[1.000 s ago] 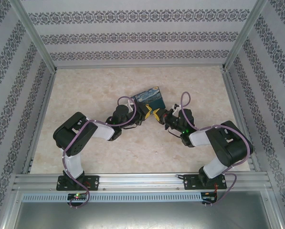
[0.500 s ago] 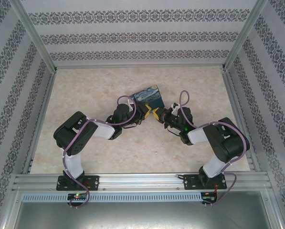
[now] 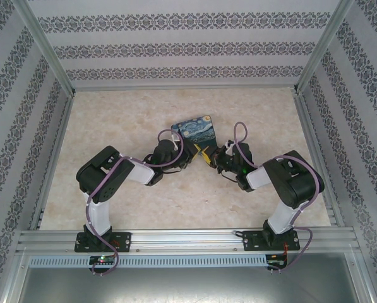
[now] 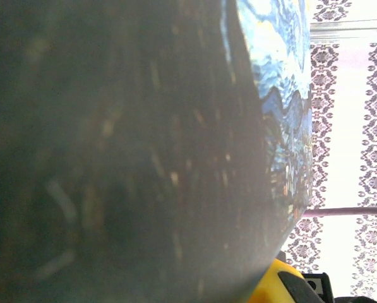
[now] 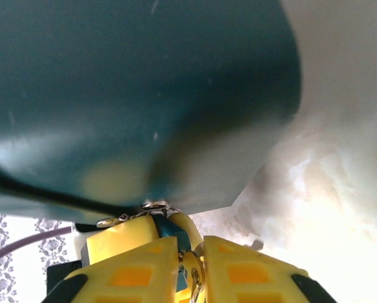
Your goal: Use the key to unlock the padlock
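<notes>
The tiny teal padlock [image 5: 170, 231] hangs just under the tin box's edge, its thin metal shackle [image 5: 151, 206] at the box's latch. It sits between two yellow fingers [image 5: 122, 243] of my left gripper [image 3: 191, 153], which looks shut on it. My right gripper [image 5: 191, 247] is opening, and a thin brassy key [image 5: 191, 266] is between its yellow pads right below the padlock. From above, both grippers meet tip to tip at the front edge of the box, the right gripper [image 3: 206, 156] coming from the right.
The blue-and-yellow night-sky tin box [image 3: 194, 128] lies mid-table; its teal side [image 5: 144, 95] looms right over the right wrist camera and its dark side [image 4: 144, 158] blocks the left wrist camera. The marble table [image 3: 112, 120] is fenced by patterned walls and aluminium posts.
Both grippers have sunk slightly. The box has turned a little flatter, and the right arm's elbow has swung inwards.
</notes>
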You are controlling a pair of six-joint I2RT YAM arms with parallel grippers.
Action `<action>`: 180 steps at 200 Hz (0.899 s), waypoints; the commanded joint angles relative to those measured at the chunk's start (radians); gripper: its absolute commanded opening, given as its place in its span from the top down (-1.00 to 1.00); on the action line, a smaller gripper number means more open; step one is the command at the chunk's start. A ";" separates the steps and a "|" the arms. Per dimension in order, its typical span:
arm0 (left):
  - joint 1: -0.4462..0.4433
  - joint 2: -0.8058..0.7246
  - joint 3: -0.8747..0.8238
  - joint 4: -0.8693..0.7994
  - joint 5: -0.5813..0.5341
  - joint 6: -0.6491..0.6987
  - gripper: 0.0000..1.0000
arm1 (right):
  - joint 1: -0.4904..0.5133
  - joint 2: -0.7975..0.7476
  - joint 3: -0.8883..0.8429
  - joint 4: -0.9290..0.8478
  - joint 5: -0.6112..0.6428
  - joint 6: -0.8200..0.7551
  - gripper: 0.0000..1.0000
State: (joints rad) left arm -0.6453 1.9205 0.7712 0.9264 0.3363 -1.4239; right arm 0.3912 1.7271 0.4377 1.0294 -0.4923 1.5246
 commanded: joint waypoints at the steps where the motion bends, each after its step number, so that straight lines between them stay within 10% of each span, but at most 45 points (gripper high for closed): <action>1: -0.030 0.031 0.005 -0.037 0.054 0.039 1.00 | -0.017 -0.005 -0.004 0.089 -0.008 -0.032 0.44; 90: -0.010 0.034 0.016 -0.123 0.041 0.095 1.00 | -0.031 -0.114 -0.088 -0.037 -0.054 -0.124 -0.15; 180: -0.001 0.000 0.052 -0.272 0.097 0.160 1.00 | 0.028 -0.503 0.043 -0.943 0.151 -0.729 -0.17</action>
State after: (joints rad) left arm -0.6525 1.9411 0.8104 0.7856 0.3801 -1.2667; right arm 0.3771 1.3022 0.3626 0.4690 -0.4866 1.1103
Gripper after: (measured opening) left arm 0.101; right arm 0.582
